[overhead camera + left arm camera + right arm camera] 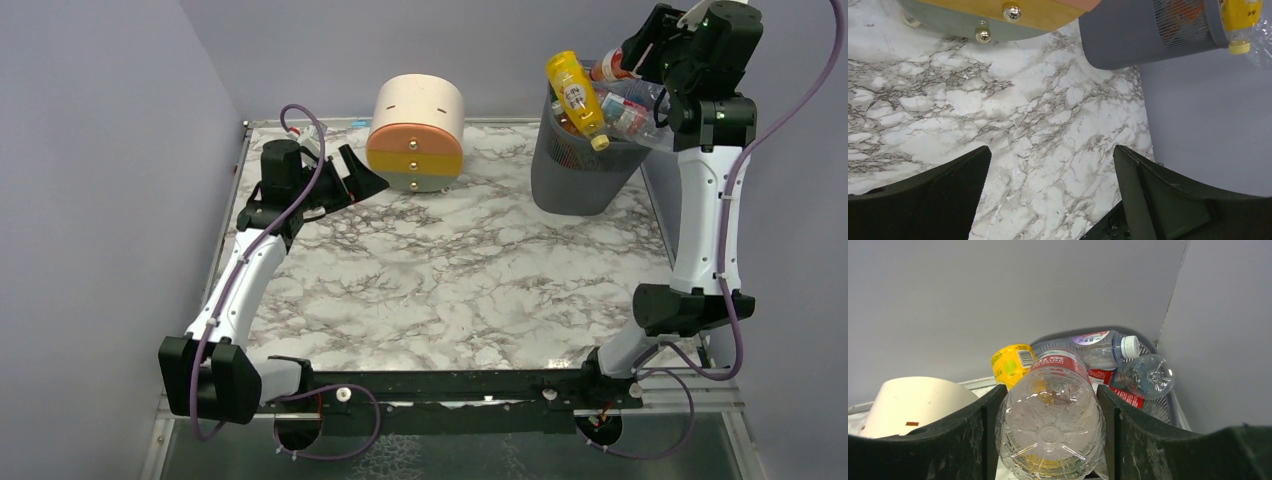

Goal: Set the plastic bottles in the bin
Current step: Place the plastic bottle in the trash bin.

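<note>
**Right claw** pinches a clear red-labelled bottle around its body, with the base facing the wrist camera. It holds the bottle above the grey mesh bin, which stands at the far right corner of the marble table. The bin is heaped with plastic bottles, and a yellow bottle leans over its rim.

**Left claw** is spread wide and grips nothing. It hovers over the table near the far left corner, beside the round drawer unit.

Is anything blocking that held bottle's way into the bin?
Only other bottles: the tall dark grey mesh bin is heaped past its rim, with a yellow plastic bottle and clear ones piled just beyond the clear red-labelled bottle in the right claw.
</note>
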Motion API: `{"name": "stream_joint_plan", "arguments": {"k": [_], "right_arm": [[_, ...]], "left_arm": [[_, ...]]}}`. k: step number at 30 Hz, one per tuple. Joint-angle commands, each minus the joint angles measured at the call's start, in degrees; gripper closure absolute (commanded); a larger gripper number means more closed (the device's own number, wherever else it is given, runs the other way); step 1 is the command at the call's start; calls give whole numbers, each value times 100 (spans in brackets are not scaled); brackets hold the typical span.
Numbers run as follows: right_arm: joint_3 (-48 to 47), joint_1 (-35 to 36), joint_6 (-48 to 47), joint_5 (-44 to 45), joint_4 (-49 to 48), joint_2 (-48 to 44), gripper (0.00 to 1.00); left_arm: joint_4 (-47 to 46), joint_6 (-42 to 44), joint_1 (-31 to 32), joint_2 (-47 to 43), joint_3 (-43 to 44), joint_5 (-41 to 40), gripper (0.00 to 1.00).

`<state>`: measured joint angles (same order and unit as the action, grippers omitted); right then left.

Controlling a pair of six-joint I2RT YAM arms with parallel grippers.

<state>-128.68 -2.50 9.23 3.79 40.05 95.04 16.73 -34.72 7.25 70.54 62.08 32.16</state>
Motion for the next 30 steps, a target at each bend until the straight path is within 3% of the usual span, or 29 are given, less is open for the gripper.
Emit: {"name": "stream_joint_plan", "arguments": {"k": [1,13,30], "right_arm": [[-109,-99,96,-342,141,-196,50],[32,-393,291,-752,272,76,49],[673,-1238,609,-1600,-13,82,39]], "left_arm": [[-213,-17,-30,43,-67,159,1],[-283,-82,-13,156,-3,195,1],[-460,-226,287,465,143,52,1]]}}
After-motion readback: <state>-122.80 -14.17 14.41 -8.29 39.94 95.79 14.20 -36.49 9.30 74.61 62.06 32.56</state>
